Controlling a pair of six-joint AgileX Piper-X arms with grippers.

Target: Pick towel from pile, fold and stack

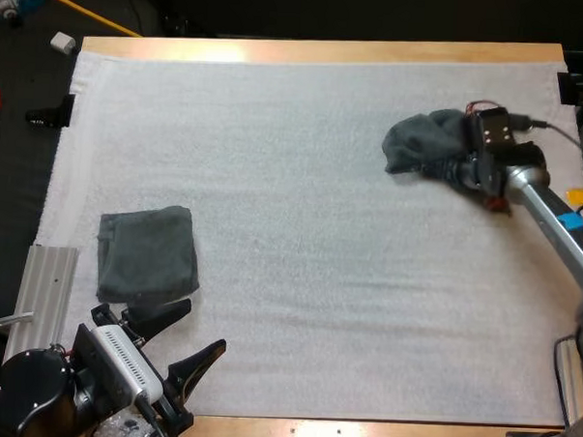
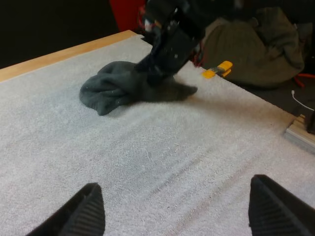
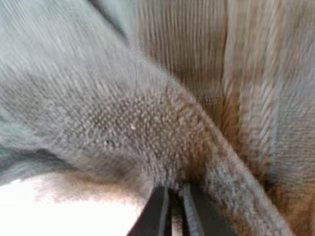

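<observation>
The right gripper (image 1: 450,173) is reaching low over the mat (image 1: 301,229) and is clenching a fold of the crumpled towel (image 1: 423,140). In the right wrist view its fingers (image 3: 156,214) are standing almost together. A ridge of the grey-green cloth is bunching up right at their tips, pressed from both sides. The rest of the towel is lying in a loose heap just ahead of this gripper and is resting on the mat. Part of the heap is spreading past the fingertips, away from the arm.

The left gripper (image 1: 202,327) is hanging released over the near part of the mat. Its fingers (image 2: 83,212) are spread wide and touching nothing, with bare mat showing between them. The folded towel (image 1: 147,254) is lying flat on the mat just beside the left gripper, off to its left. The towel's near corner is close to the nearer fingertip, but I cannot tell whether they are touching.

From the left gripper, the crumpled towel is sitting well ahead across the mat. The right gripper is pressing down into the side of the towel that faces away from the left gripper.

A ribbed metal rail (image 1: 43,287) is lying behind and to the left of the left gripper, along the mat's edge. The wooden table (image 1: 328,50) is showing as a strip beyond the crumpled towel, past the mat's far edge.
</observation>
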